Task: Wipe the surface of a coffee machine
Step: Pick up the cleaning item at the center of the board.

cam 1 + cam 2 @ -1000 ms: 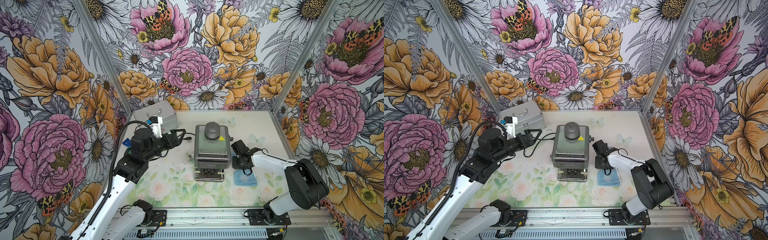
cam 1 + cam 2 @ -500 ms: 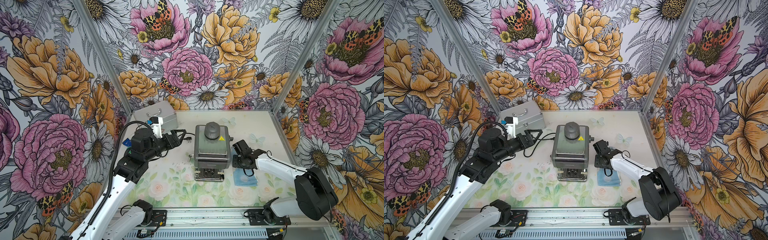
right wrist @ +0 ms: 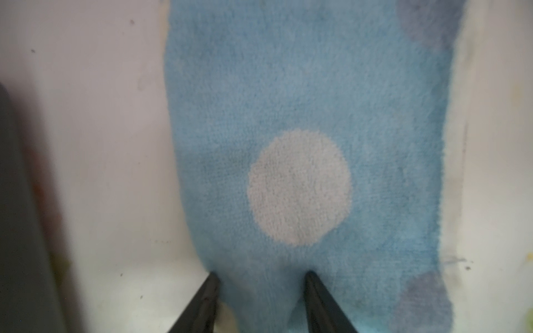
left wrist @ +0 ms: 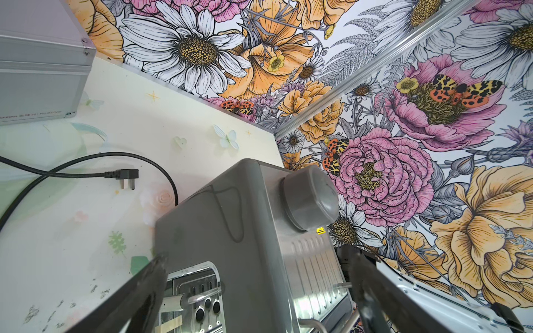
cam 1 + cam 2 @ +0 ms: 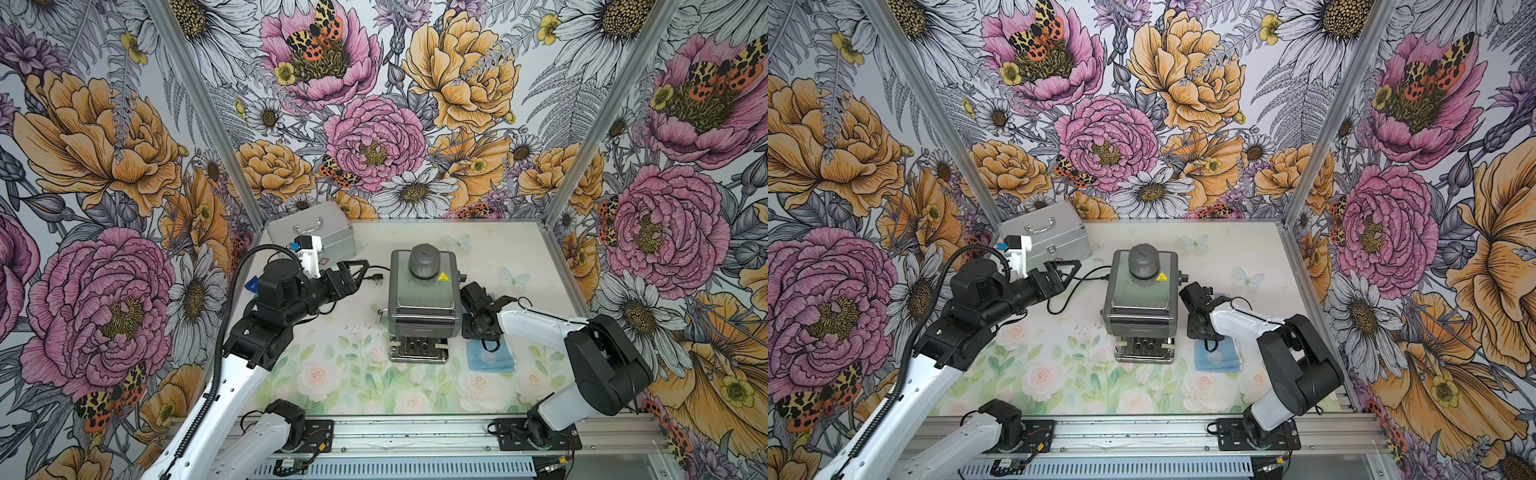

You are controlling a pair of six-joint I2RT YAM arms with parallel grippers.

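Since the booth is plastered in it, wallpaper first: the walls [image 5: 374,141] are giant pink and orange flowers, daisies and spotted moths. The surface [image 5: 503,249] is a pale sheet printed with roses, leaves and small butterflies, with a metal rail [image 5: 415,432] along the front edge where both arms are bolted on.

The coffee machine [image 5: 424,299] sits mid-surface, right between the two pincers. The left pincer [image 5: 362,268] hangs just off one side of it, spread wide and holding nothing. The right pincer [image 3: 262,276] is low down, close to the opposite side. Its tips are partway apart with the end of a blue cloth [image 3: 302,101] between them. Honestly can't tell if it's actually pinching it.

Writing-wise there's not much. A yellow triangle warning sticker [image 5: 442,276] sits beside the grey knob [image 5: 424,259] on top. There's a brand name on the machine's front band and small print along the bottom edge of the silver case [image 5: 311,237], both too small to read.

That case sits behind the left pincer, against the back wall, with its red cross mark half hidden by the arm's white camera block. The black cord [image 4: 72,164] loops across the surface under the left pincer, and its plug [image 4: 124,176] lies between that pincer and the machine. More of the cloth stretches forward from under the right arm, beside the drip tray [image 5: 417,351].
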